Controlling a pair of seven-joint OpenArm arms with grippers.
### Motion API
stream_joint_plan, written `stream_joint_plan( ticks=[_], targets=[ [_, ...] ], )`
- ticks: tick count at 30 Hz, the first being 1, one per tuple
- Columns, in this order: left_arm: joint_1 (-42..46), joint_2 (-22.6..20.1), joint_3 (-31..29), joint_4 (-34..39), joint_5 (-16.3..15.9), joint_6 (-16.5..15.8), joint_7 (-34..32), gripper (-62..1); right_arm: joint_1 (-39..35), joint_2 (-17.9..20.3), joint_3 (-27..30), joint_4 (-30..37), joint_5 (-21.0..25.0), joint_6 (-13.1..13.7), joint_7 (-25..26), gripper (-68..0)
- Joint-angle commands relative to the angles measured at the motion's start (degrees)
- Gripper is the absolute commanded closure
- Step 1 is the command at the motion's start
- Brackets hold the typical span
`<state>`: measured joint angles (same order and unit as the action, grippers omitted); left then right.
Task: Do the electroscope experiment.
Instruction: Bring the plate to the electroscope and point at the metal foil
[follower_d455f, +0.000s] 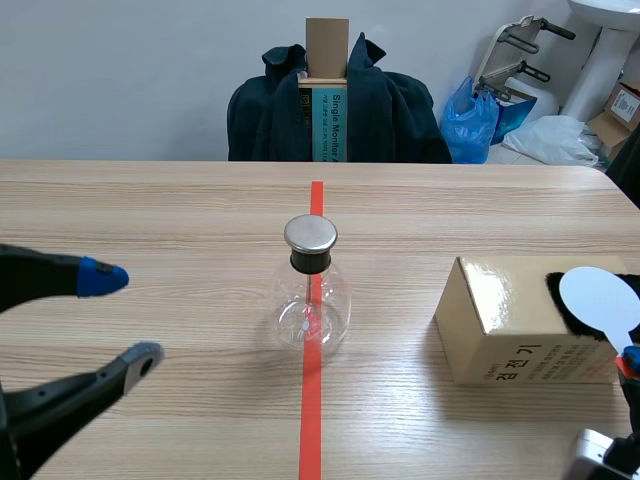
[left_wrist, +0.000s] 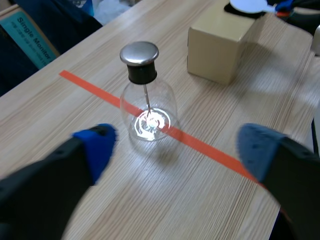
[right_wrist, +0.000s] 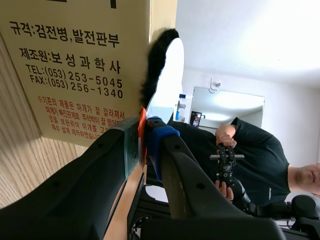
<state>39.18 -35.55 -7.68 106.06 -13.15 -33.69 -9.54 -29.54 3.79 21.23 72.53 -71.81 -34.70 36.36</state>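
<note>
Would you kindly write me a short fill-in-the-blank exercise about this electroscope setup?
1. The glass flask stands on the orange-red ____ line.
2. The left tool points toward the flask with its fingers ____.
3. The white disc lies against the ____ fur on top of the cardboard box.
4. The right tool is shut on the white disc's thin red ____.

Missing words: tape; open; black; handle.
</note>
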Motion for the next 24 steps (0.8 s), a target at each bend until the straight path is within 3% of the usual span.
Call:
stream_joint_plan(
  ticks=[1, 4, 5, 10, 14, 24],
  targets=[
    [-0.81, 0.52, 0.00, -1.20, -0.79, 0.07, -0.87, -21.9, 0.00, 0.68, 0.79, 0.09, 0.22, -0.61, -0.70, -0.6],
    [-2.91, 0.63, 0.44, -4.11, -0.79, 0.00, -0.87, -3.6, 0.02, 1.79, 1.64, 0.09, 0.55, -3.76, -1.05, -0.6],
    [-3.96, 0.61, 0.76, -5.38, -0.79, -0.02, -0.90, -2.2, 0.04, 2.49, 1.97, 0.11, 1.18, -4.74, -1.05, -0.6],
    [-10.32, 0.61, 2.64, -13.64, -0.81, -0.20, -0.98, -2.6, 1.18, 7.69, 2.21, 1.22, 8.48, -7.56, -1.01, -0.6],
    [-12.70, 0.61, 2.64, -18.53, -0.83, -0.63, -2.82, -2.6, 3.78, 11.96, 2.38, 3.63, 15.43, -7.56, -1.05, -0.6],
    [-13.60, 0.61, 2.64, -20.79, -0.81, -1.01, -5.11, -2.8, 11.41, 19.87, 2.49, 15.65, 29.22, -7.52, -4.22, -0.6]
  ],
)
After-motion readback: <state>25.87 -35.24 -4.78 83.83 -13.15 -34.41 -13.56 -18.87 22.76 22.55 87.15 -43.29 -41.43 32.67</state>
